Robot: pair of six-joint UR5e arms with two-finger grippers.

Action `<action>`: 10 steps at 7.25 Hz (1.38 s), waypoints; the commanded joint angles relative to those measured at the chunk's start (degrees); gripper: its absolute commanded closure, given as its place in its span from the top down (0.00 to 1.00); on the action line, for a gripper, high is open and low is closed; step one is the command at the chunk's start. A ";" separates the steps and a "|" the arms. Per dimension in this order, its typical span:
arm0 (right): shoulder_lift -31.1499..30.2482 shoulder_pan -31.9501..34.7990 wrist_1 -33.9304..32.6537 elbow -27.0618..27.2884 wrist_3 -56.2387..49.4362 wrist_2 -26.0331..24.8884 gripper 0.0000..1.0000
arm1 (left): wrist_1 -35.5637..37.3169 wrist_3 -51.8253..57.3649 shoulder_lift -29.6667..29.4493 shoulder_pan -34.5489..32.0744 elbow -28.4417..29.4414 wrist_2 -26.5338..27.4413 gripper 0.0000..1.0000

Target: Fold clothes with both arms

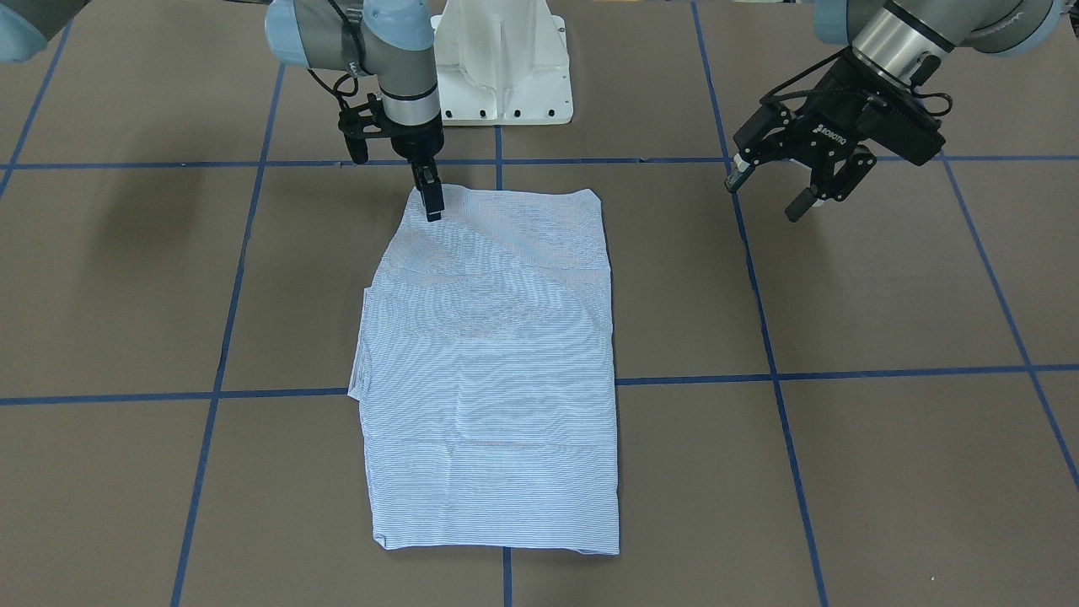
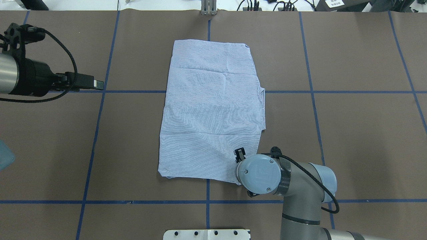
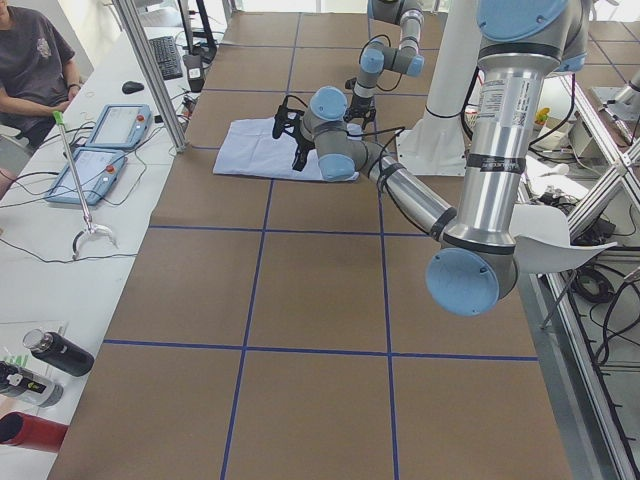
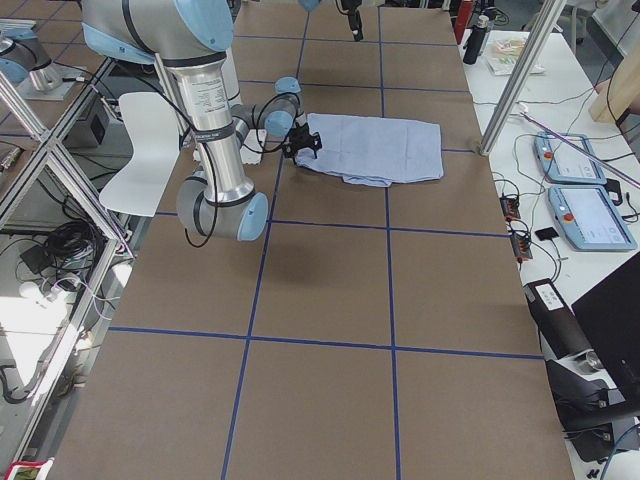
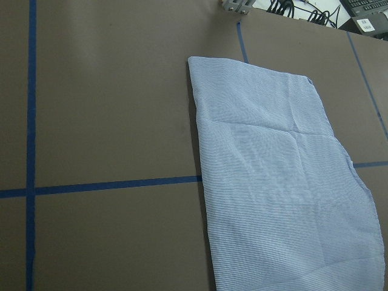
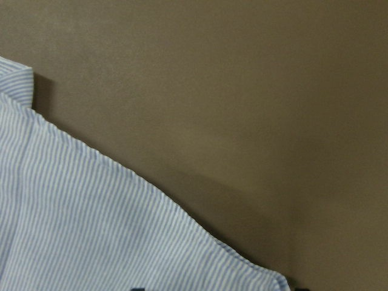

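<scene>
The clothes are one light blue-and-white striped shirt (image 1: 493,362), folded into a flat rectangle at the table's middle (image 2: 211,113); its sleeves, collar and buttons are hidden. My right gripper (image 1: 430,198) points straight down at the shirt's corner nearest the robot (image 2: 239,155). It looks open, with a fingertip on either side of the hem. The right wrist view shows that corner's edge (image 6: 121,176) close up. My left gripper (image 1: 764,196) hangs open and empty above bare table, well off the shirt's side (image 2: 98,84). The left wrist view looks across at the shirt (image 5: 279,176).
The white pedestal base (image 1: 506,67) stands just behind the shirt. Blue tape lines (image 1: 843,375) grid the brown table. At the side bench, a seated person (image 3: 30,60), two teach pendants (image 3: 100,150) and bottles (image 3: 55,352) lie beyond the table's edge.
</scene>
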 commanded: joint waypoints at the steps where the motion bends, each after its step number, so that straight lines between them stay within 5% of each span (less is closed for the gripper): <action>1: 0.08 -0.30 0.05 -0.09 0.06 0.03 0.70 | 1.14 0.00 0.00 0.04 -0.86 0.00 0.99; 2: 0.08 -0.30 -0.03 -0.18 0.06 0.11 0.53 | 1.23 0.00 0.00 -0.05 -1.13 0.00 0.99; 4: 0.08 -0.39 -0.03 -0.09 -0.02 0.20 0.00 | 3.86 0.00 -0.09 0.04 -2.62 -0.09 0.99; 8: -0.01 0.39 -0.12 2.09 -0.02 1.16 0.00 | 4.04 -1.83 -0.26 0.56 -2.54 0.17 0.99; 10: -0.45 1.01 -0.65 3.86 -0.02 2.31 0.00 | 3.87 -15.29 -3.58 3.88 -0.78 1.75 0.99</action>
